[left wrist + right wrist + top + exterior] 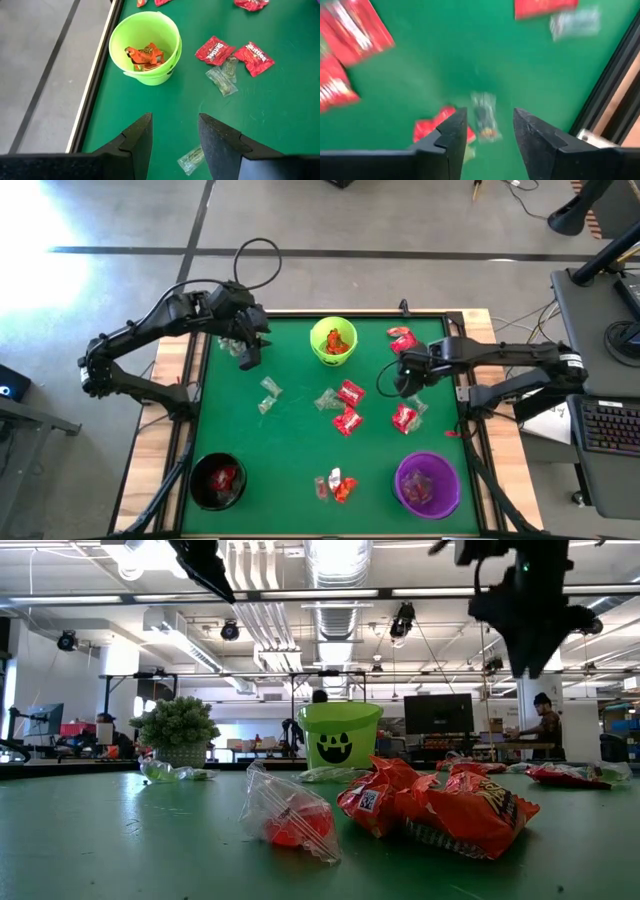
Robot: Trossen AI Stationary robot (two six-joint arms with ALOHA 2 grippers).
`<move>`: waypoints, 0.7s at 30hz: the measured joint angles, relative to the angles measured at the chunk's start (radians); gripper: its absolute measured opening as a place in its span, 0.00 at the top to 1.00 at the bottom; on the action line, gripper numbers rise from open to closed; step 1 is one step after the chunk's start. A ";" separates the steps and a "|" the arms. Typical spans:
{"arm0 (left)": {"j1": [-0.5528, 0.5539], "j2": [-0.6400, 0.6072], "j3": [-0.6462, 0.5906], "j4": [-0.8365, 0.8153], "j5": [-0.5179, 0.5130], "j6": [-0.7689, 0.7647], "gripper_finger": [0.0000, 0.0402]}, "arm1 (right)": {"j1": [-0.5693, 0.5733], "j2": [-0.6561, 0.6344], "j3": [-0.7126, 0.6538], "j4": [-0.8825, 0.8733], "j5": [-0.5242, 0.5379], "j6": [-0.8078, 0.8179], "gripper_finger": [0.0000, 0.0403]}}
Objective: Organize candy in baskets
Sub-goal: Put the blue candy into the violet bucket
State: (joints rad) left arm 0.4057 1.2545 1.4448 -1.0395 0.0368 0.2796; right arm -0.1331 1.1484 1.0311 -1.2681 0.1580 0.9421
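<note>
Green felt covers the table (pixel 300 445), where the sorting looks partly done: the lime green basket (pixel 333 341) holds orange sweets, the black basket (pixel 217 481) red ones, and the purple basket (pixel 428 484) pale clear ones, which suggests one colour per basket. With its fingers spread and empty, the right gripper (pixel 488 131) hangs well above a clear-wrapped sweet (pixel 484 116) and a red one (pixel 436 127) beside it, seemingly poised to pick. Also spread and empty, the left gripper (pixel 175 134) waits beside the lime basket, a clear-wrapped candy (pixel 191 159) far below its fingertips.
</note>
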 joint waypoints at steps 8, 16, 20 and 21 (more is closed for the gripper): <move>0.000 -0.001 0.000 0.021 0.000 -0.005 0.65 | -0.001 0.000 -0.155 0.107 -0.067 -0.019 0.59; 0.000 -0.001 0.000 0.036 0.000 -0.051 0.65 | -0.002 0.000 -0.262 0.209 -0.113 -0.035 0.59; 0.000 -0.001 0.000 0.036 0.000 -0.052 0.65 | -0.002 0.000 -0.298 0.239 -0.115 -0.032 0.59; 0.000 -0.001 0.000 0.036 0.000 -0.052 0.65 | -0.002 0.000 -0.307 0.253 -0.122 -0.026 0.59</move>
State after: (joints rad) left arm 0.4057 1.2533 1.4448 -1.0039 0.0368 0.2272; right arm -0.1349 1.1488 0.7236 -1.0156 0.0360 0.9162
